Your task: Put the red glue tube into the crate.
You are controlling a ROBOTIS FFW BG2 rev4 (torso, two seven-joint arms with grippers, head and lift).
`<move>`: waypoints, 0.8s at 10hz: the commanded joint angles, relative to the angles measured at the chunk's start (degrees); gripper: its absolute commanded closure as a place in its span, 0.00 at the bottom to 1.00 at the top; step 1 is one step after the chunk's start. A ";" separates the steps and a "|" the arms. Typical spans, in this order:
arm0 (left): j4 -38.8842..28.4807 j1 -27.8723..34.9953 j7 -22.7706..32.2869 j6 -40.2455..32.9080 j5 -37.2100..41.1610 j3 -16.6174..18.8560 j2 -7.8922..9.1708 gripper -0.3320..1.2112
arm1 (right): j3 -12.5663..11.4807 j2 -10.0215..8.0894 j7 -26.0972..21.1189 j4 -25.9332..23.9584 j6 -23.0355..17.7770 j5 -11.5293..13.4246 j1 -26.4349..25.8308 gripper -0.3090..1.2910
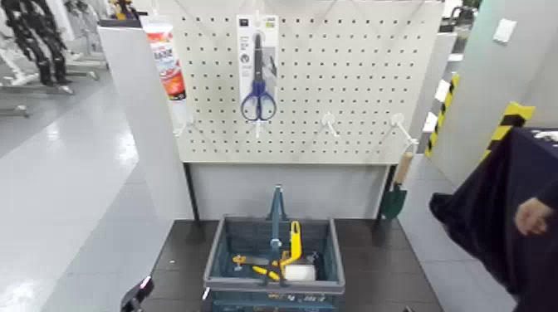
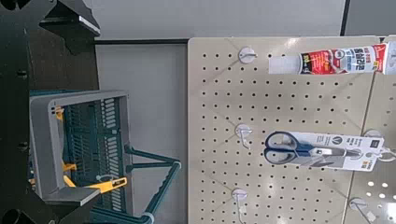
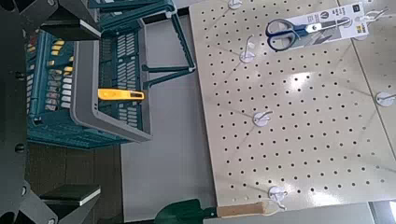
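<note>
The red glue tube (image 1: 170, 70) hangs at the upper left of the pegboard (image 1: 349, 91); the left wrist view shows this tube (image 2: 341, 61) well away from that arm's fingers (image 2: 73, 17). The blue-grey crate (image 1: 217, 249) stands on the dark table below the board, with yellow-handled tools inside. My left gripper (image 1: 135, 296) sits low at the table's near left, open and holding nothing. In the right wrist view my right gripper (image 3: 70, 107) is open and empty, facing the crate (image 3: 112, 121).
Blue-handled scissors (image 1: 257, 75) on a white card hang beside the tube. A green trowel (image 1: 395, 197) hangs at the board's lower right. A person's dark sleeve and hand (image 1: 531, 216) are at the right edge.
</note>
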 commanded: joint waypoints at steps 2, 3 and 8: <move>0.00 -0.09 -0.09 0.17 0.07 -0.04 -0.01 0.28 | 0.00 0.01 0.00 0.08 0.01 -0.09 -0.04 0.28; 0.00 -0.09 -0.09 0.17 0.07 -0.04 0.08 0.28 | 0.00 0.10 0.00 0.08 0.01 -0.09 -0.04 0.28; -0.26 -1.32 -2.11 1.75 0.59 0.66 0.25 0.29 | 0.00 0.01 0.00 0.00 0.01 0.00 -0.04 0.28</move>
